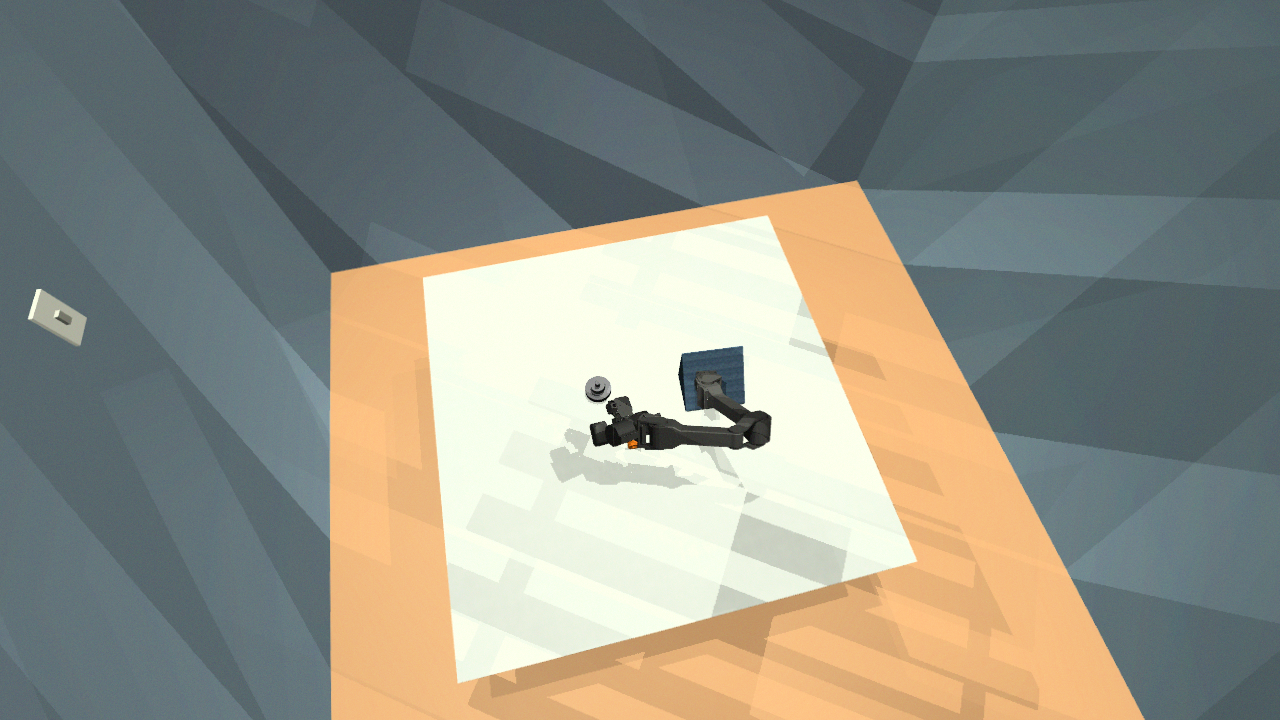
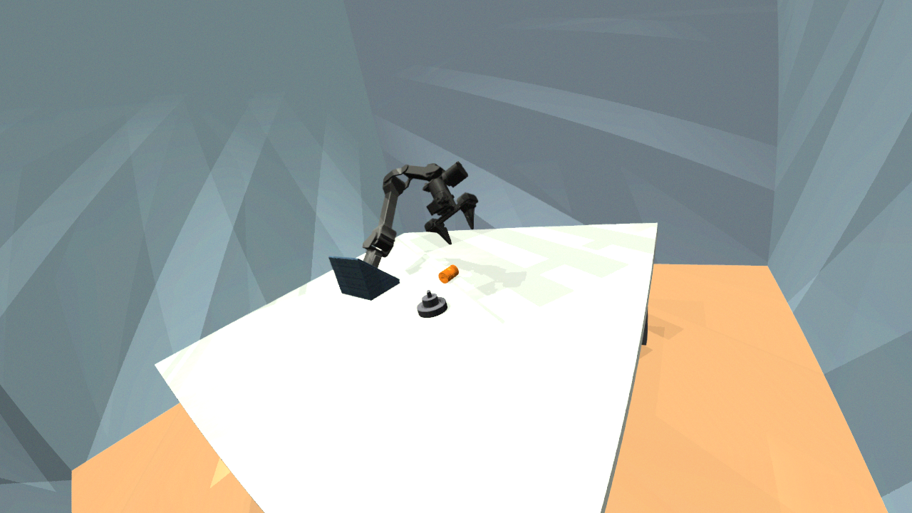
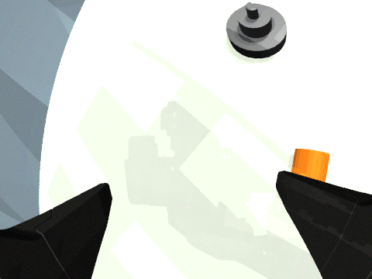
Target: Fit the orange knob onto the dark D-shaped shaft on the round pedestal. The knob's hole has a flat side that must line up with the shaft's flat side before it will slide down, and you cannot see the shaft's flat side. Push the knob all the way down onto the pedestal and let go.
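Note:
The orange knob (image 1: 632, 444) (image 2: 448, 274) (image 3: 311, 164) lies on its side on the white table top, mostly hidden by the arm in the top view and partly behind the right finger in the wrist view. The round pedestal (image 1: 597, 389) (image 2: 431, 307) (image 3: 256, 31) stands upright near it, its dark shaft (image 2: 428, 293) (image 3: 252, 12) bare on top. The shaft's flat side cannot be made out. My gripper (image 2: 462, 236) (image 3: 197, 187) is wide open and empty, above the table with its fingers pointing down. In the wrist view the knob is at the right finger, the pedestal at the upper right.
The white table top (image 1: 537, 313) (image 2: 382, 395) bears everything. The dark blue wedge-shaped block (image 1: 729, 367) (image 2: 353, 278) is at the arm's base. The arm's shadow falls on the table. The table's edge (image 3: 58, 77) shows at the left of the wrist view.

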Motion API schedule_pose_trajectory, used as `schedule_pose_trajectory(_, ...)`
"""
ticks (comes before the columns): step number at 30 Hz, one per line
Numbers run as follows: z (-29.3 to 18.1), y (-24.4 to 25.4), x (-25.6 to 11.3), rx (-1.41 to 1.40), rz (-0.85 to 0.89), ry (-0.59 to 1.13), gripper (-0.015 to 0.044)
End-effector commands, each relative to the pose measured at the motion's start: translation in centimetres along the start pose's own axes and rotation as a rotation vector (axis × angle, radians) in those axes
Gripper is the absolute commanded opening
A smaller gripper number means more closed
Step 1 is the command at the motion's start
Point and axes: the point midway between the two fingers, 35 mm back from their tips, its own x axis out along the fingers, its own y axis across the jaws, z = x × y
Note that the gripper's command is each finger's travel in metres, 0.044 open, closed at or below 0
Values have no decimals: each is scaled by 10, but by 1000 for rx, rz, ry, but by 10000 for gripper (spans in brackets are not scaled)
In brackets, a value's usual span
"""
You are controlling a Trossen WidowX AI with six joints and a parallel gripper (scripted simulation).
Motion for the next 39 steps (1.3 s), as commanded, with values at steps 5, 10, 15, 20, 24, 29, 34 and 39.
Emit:
schedule_pose_trajectory(5, 5, -89, 27, 155, -509, 357, 440)
schedule_pose_trajectory(10, 5, -90, 27, 160, -515, 365, 440)
schedule_pose_trajectory(15, 1, -95, 37, 160, -515, 365, 440)
schedule_pose_trajectory(20, -5, -101, 47, 160, -514, 366, 440)
schedule_pose_trajectory(24, -6, -103, 52, 160, -514, 366, 440)
schedule_pose_trajectory(29, -9, -106, 59, 160, -514, 365, 440)
schedule_pose_trajectory(34, -12, -110, 66, 160, -514, 365, 440)
schedule_pose_trajectory(39, -16, -114, 72, 160, -514, 366, 440)
